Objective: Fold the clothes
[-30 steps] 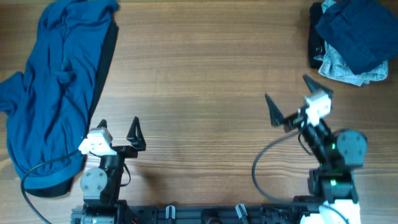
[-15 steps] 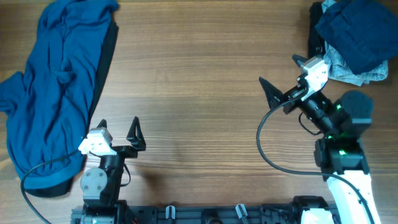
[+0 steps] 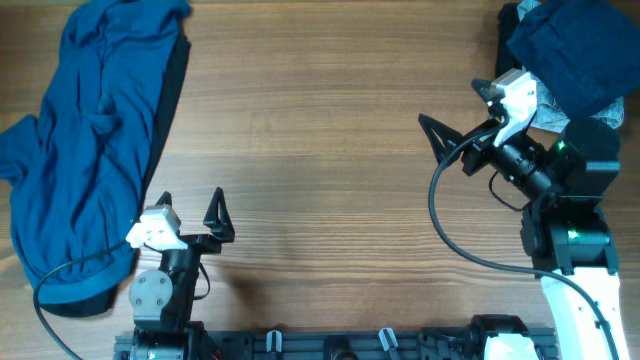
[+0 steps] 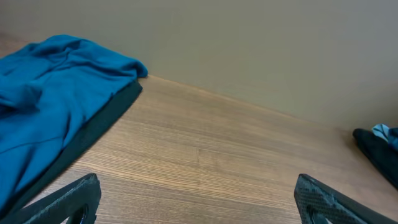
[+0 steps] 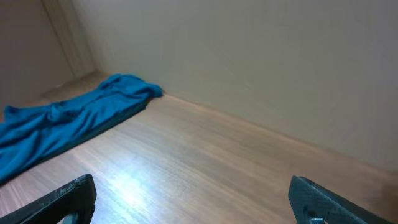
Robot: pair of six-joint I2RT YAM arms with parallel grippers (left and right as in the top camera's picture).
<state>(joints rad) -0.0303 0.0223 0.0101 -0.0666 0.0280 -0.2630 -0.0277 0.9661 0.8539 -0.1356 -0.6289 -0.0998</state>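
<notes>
The brown wooden worktop (image 3: 320,120) runs to a plain beige wall (image 4: 249,50). The teal-blue shirt (image 3: 90,140) lies rumpled just left of and ahead of the left claw (image 3: 190,197), well apart from the right claw (image 3: 450,103). A navy and denim heap (image 3: 565,60) sits just beside the right claw. A black garment (image 3: 172,90) peeks from under the shirt's claw-side edge. Both claws gape wide, holding nothing.
</notes>
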